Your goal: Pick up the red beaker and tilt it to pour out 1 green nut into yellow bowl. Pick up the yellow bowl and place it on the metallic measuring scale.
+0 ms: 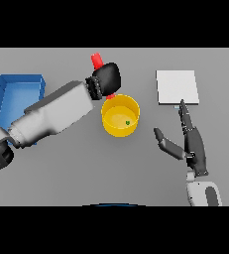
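My left hand is curled round the red beaker, held above the back left rim of the yellow bowl; only the beaker's top end and a red sliver under the hand show. A small green nut lies inside the bowl. The metallic measuring scale is a pale square plate at the back right. My right hand hovers to the right of the bowl, fingers straight and pointing toward the scale's front edge, thumb spread toward the bowl.
A blue bin stands at the left edge of the table, partly behind my left forearm. The grey table stretches between the bowl and the front edge.
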Controlling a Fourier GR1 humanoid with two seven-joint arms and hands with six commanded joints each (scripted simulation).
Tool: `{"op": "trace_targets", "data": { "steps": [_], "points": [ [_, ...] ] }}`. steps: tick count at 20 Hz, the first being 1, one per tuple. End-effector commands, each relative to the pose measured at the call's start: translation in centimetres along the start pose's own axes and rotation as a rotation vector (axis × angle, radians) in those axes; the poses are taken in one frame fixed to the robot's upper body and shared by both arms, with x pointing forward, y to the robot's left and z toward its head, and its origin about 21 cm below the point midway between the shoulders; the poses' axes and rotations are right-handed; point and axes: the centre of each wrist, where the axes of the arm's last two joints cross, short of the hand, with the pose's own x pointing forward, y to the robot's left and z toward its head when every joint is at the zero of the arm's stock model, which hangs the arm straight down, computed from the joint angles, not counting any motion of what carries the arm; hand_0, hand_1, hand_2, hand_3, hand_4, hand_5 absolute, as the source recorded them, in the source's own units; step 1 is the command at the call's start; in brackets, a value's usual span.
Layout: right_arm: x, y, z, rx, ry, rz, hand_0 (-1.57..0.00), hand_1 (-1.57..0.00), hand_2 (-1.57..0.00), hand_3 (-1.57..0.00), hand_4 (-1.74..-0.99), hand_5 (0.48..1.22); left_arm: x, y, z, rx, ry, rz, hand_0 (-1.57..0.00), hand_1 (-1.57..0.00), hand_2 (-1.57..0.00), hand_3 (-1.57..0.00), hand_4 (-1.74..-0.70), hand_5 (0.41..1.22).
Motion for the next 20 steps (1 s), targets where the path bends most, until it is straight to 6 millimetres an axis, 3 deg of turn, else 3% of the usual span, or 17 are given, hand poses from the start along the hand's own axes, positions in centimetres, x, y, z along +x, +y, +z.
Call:
{"op": "trace_targets", "data": {
  "steps": [1,4,9,12,16,18,20],
  "points": [
    [0.0,0.1,0.2,0.006,-0.014,0.005,0.0,0.0,0.0,0.0,-1.132,0.573,-0.1,0.2,0.0,0.011,-0.011,-0.032,-1.57,-1.57,-1.57,-1.57,-1.73,1.221],
    [-0.4,-0.1,0.2,0.014,-0.007,-0.011,0.0,0.0,0.0,0.0,-1.135,0.58,0.0,0.7,-0.3,0.002,-0.009,-0.131,-1.57,-1.57,-1.57,-1.57,-1.73,1.221],
    [0.0,0.4,0.1,-0.004,-0.012,-0.002,0.0,0.0,0.0,0.0,-1.138,0.572,-1.0,4.4,-0.3,0.023,-0.001,-0.295,-1.57,-1.57,-1.57,-1.57,-1.73,1.221],
    [0.3,0.4,-0.1,-0.003,-0.02,0.002,0.0,0.0,0.0,0.0,-1.135,0.563,-6.1,7.7,1.6,0.037,0.087,-0.361,-1.57,-1.57,-1.57,-1.57,-1.73,1.221],
    [0.1,0.5,-0.3,0.015,-0.025,-0.004,0.0,0.0,0.0,0.0,-1.128,0.554,-13.2,8.4,4.7,0.073,0.281,-0.224,-1.57,-1.57,-1.57,-1.57,-1.72,1.221],
    [-0.1,0.8,-0.1,0.036,-0.032,-0.03,0.0,0.0,0.0,0.0,-1.105,0.559,-16.7,8.5,6.7,0.077,0.394,-0.058,-1.57,-1.57,-1.57,-1.57,-1.73,1.221],
    [0.0,0.8,-0.4,0.04,-0.045,-0.02,0.0,0.0,0.0,0.0,-1.102,0.572,-20.1,6.8,9.1,0.09,0.502,0.241,-1.57,-1.57,-1.57,-1.52,-1.73,1.221]
  ]
}}
